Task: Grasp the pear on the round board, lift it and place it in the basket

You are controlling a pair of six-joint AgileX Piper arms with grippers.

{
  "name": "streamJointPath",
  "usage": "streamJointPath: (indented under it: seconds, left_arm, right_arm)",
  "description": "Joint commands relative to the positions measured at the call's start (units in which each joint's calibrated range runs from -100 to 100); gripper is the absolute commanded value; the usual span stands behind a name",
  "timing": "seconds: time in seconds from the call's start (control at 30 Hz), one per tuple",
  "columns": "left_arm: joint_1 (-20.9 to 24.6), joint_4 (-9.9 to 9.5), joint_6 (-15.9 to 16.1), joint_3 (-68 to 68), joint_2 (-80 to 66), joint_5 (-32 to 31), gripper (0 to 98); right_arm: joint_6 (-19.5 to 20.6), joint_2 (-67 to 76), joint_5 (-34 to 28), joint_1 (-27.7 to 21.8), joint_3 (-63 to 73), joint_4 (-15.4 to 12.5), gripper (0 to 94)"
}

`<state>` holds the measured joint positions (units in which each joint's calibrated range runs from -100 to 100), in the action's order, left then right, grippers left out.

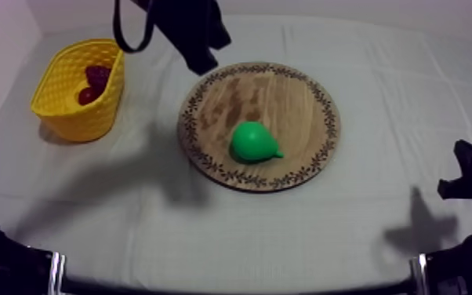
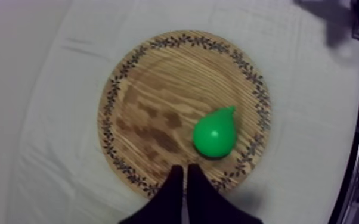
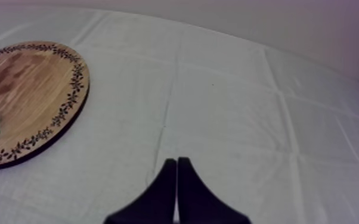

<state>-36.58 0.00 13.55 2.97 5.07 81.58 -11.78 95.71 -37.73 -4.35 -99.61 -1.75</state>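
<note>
Jaws pressed together on both: left gripper hovers at the wooden board rim, near the pear lying there; right gripper idles. Descending unopened could knock the pear rolling.

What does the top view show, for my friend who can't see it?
A green pear lies on the round wooden board in the middle of the table. My left end effector hangs by the board's far rim, and a yellow basket with red fruit in it stands at the left.
</note>
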Motion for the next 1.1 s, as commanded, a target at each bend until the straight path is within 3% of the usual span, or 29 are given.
streamJointPath:
  seconds: [0.0, 0.3, 0.43, 0.6, 0.67, 0.87, 1.07]
  left_arm:
    - [-0.29, -0.22, 0.01, -0.75, 0.07, 0.07, 0.0]
    - [-1.01, 0.17, 0.48, -3.59, -0.36, 0.2, 3.7]
    - [-0.73, 0.3, -0.1, -4.76, -0.89, 0.48, 28.9]
    - [0.04, 0.01, 0.54, -5.19, -1.36, 6.09, 76.8]
    - [0.29, 0.07, 0.84, -4.81, -1.45, 8.23, 86.8]
    - [0.52, 0.09, 1.24, -5.53, -1.9, 9.87, 95.3]
    - [0.12, -0.3, 1.52, -11.06, -2.91, 4.88, 96.3]
  right_arm:
    - [-0.01, 0.05, -0.02, -0.01, -0.05, 0.02, 0.5]
    - [-0.01, 0.05, -0.02, -0.01, -0.05, 0.02, 0.5]
    - [-0.01, 0.05, -0.02, -0.01, -0.05, 0.02, 0.5]
    - [-0.01, 0.05, -0.02, -0.01, -0.05, 0.02, 0.5]
    - [-0.01, 0.05, -0.02, -0.01, -0.05, 0.02, 0.5]
    - [-0.01, 0.05, -0.02, -0.01, -0.05, 0.02, 0.5]
    - [-0.01, 0.05, -0.02, -0.01, -0.05, 0.02, 0.5]
